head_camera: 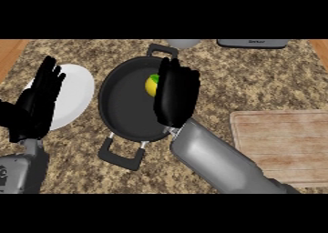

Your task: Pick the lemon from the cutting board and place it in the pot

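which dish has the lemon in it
The black pot, its lemon partly hidden by the right robot hand; the white plate and grey bowl show none.

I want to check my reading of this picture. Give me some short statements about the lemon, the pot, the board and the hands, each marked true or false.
1. The lemon lies on the cutting board. False: it shows inside the rim of the pot, partly hidden by the right hand.
2. The right hand is over the pot. True.
3. The cutting board is left of the pot. False: it is on the right.
4. The left hand shows over the white plate. True.
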Robot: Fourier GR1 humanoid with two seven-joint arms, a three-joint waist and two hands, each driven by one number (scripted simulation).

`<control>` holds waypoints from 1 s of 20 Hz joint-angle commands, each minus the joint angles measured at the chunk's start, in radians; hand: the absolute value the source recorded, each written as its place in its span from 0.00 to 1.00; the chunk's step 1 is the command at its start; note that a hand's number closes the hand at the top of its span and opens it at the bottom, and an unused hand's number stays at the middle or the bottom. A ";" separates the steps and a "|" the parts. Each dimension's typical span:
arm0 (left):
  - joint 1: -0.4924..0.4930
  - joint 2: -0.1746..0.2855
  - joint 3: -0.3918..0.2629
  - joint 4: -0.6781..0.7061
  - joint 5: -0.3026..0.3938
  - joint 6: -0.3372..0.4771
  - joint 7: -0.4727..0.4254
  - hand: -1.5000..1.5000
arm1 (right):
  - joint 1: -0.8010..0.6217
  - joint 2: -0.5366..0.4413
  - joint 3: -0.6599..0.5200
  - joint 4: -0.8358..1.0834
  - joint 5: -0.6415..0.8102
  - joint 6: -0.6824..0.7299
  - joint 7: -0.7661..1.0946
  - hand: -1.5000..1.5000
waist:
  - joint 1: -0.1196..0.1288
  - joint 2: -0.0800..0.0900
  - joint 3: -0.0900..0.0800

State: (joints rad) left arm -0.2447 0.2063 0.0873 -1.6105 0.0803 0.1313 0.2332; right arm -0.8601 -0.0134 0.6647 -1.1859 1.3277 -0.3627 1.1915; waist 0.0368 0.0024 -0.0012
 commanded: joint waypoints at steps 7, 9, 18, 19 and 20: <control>-0.013 0.005 0.014 -0.004 0.008 -0.006 0.008 0.50 | 0.009 0.013 -0.104 0.227 -0.149 -0.186 0.048 1.00 | 0.011 0.011 0.002; -0.028 0.018 0.017 -0.012 0.003 -0.006 0.019 0.50 | 0.058 0.013 -0.164 0.266 -0.191 -0.224 0.010 0.00 | 0.007 0.012 0.003; -0.019 0.004 0.002 -0.024 0.007 -0.014 0.031 0.50 | 0.094 0.013 -0.174 0.230 -0.548 -0.513 -0.328 0.00 | 0.023 0.013 0.004; 0.005 -0.010 -0.009 -0.019 -0.001 -0.013 0.003 0.50 | 0.082 0.013 -0.175 0.192 -0.570 -0.548 -0.340 0.00 | 0.025 0.012 0.004; -0.017 -0.011 -0.006 0.006 -0.013 0.000 0.002 0.50 | 0.079 0.013 -0.187 0.190 -0.573 -0.593 -0.382 0.00 | 0.013 0.014 0.004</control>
State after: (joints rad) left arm -0.2543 0.2004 0.0819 -1.6174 0.0742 0.1243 0.2374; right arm -0.7822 -0.0046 0.4966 -0.9641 0.8378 -0.7680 0.8844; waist 0.0550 0.0153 0.0023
